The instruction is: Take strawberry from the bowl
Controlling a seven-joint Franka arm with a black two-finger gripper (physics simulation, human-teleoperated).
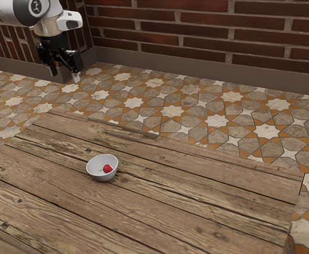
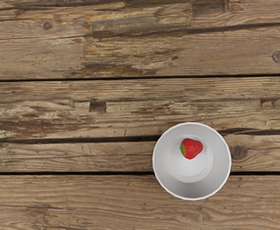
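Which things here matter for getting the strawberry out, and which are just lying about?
Part of the job:
- strawberry
- white bowl holding it
- black gripper, open, away from the bowl

Just surroundings:
- wooden table
- patterned floor
- brick wall

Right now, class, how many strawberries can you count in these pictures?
1. The strawberry lies inside the white bowl on the wooden table; the wrist view looks into the bowl, and none seems hidden there.

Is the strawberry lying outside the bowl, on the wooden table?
No, the strawberry lies inside the white bowl, which stands on the wooden table.
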